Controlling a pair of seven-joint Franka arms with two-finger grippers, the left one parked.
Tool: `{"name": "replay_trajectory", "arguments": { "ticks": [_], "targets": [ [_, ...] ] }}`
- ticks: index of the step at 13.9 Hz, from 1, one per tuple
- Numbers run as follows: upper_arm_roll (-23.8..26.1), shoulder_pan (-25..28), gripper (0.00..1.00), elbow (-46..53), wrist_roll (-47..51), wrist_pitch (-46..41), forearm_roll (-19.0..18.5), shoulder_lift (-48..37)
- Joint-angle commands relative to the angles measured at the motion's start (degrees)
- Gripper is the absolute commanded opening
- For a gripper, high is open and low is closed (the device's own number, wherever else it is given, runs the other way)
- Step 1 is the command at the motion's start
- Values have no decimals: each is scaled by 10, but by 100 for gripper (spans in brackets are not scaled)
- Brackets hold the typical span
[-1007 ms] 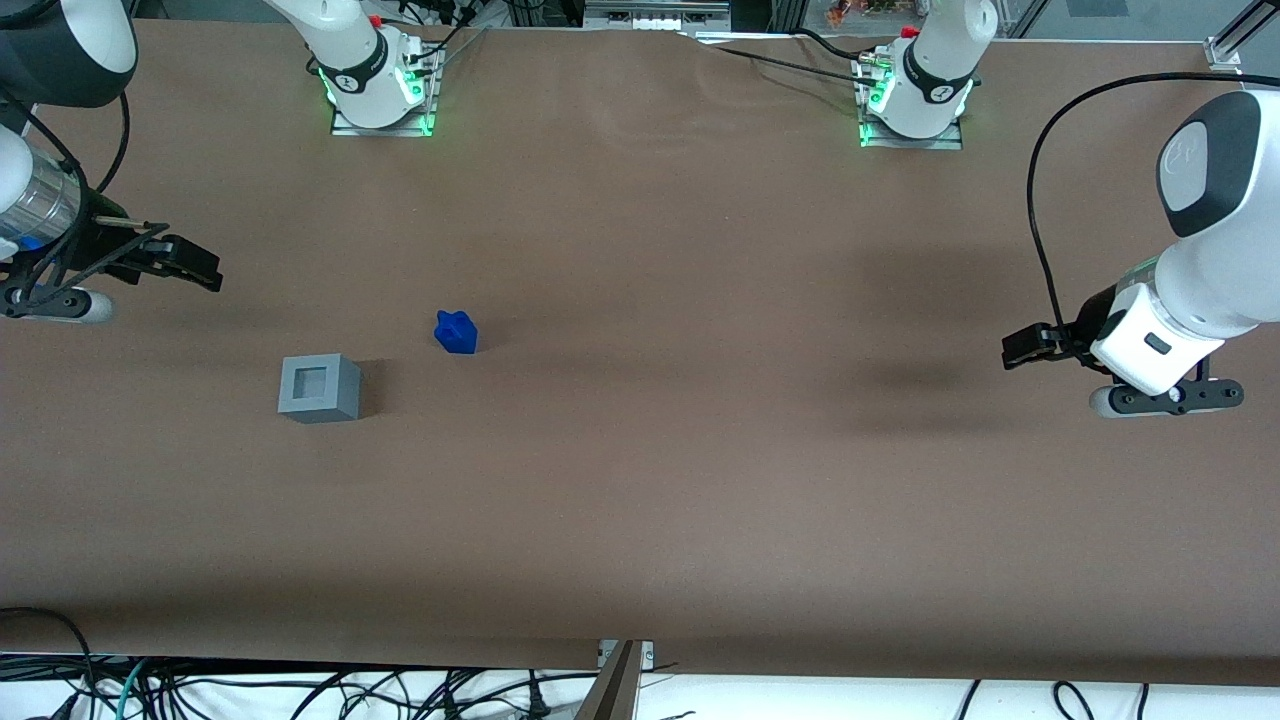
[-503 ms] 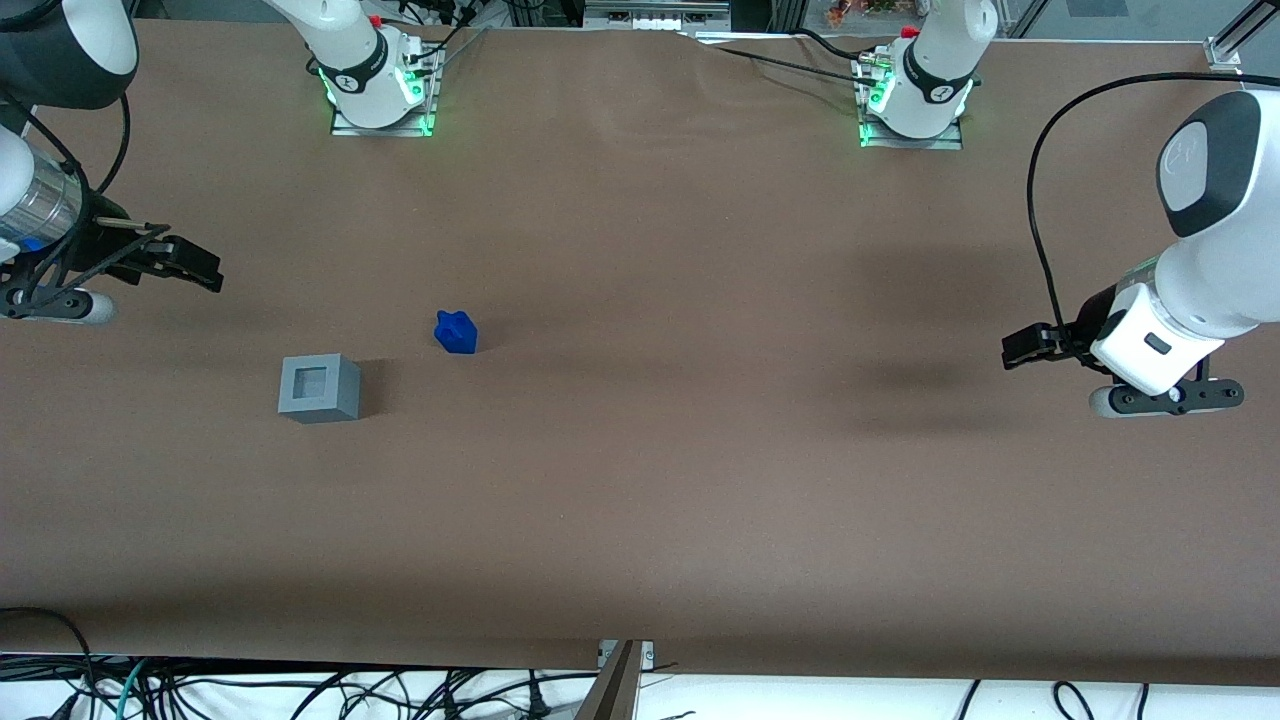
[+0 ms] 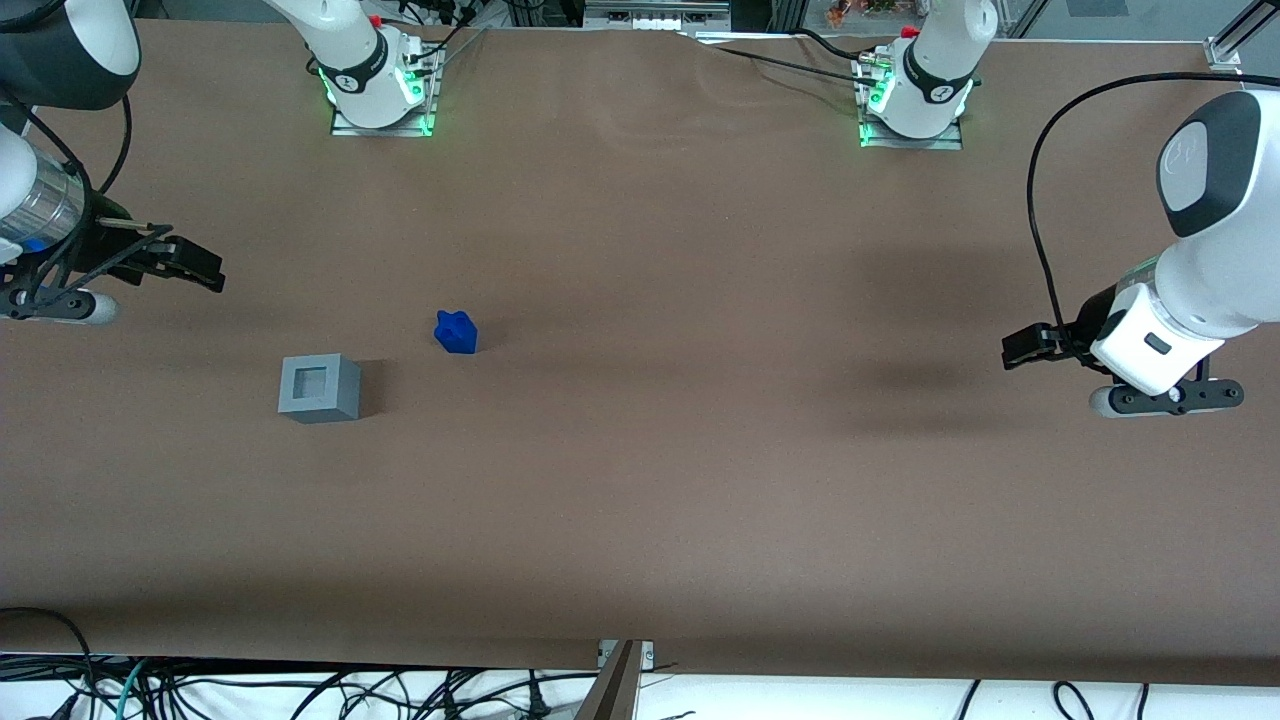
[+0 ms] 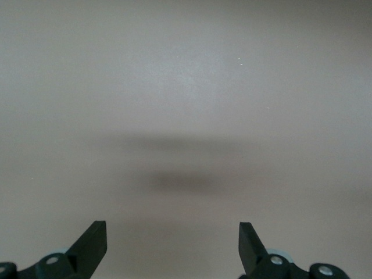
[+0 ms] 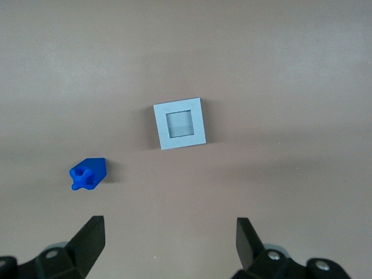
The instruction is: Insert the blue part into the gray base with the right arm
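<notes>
The right arm (image 3: pixel 45 150) enters cut off at the front view's upper-left edge, its gripper (image 3: pixel 205 270) hovering with fingers spread, empty; the blue part (image 3: pixel 456 332) lies left of centre on the brown table (image 3: pixel 680 480), near but apart from the gray base (image 3: pixel 319 388), whose square recess is partly shadowed.

Right arm (image 3: pixel 40 150) raised at the table's edge, end effector (image 3: pixel 195 267) empty, fingers (image 5: pixel 87 241) spread wide.
</notes>
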Motion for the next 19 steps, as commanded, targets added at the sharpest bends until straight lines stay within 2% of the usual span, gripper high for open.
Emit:
{"name": "replay_trajectory", "arguments": {
  "ticks": [1, 10, 12, 19],
  "targets": [
    [6, -3, 100, 12, 0, -10, -8, 2],
    [14, 1, 100, -1, 7, 6, -4, 8],
    [28, 5, 100, -20, 18, 41, -1, 12],
    [91, 35, 100, -124, 165, 229, 2, 52]
  ]
}}
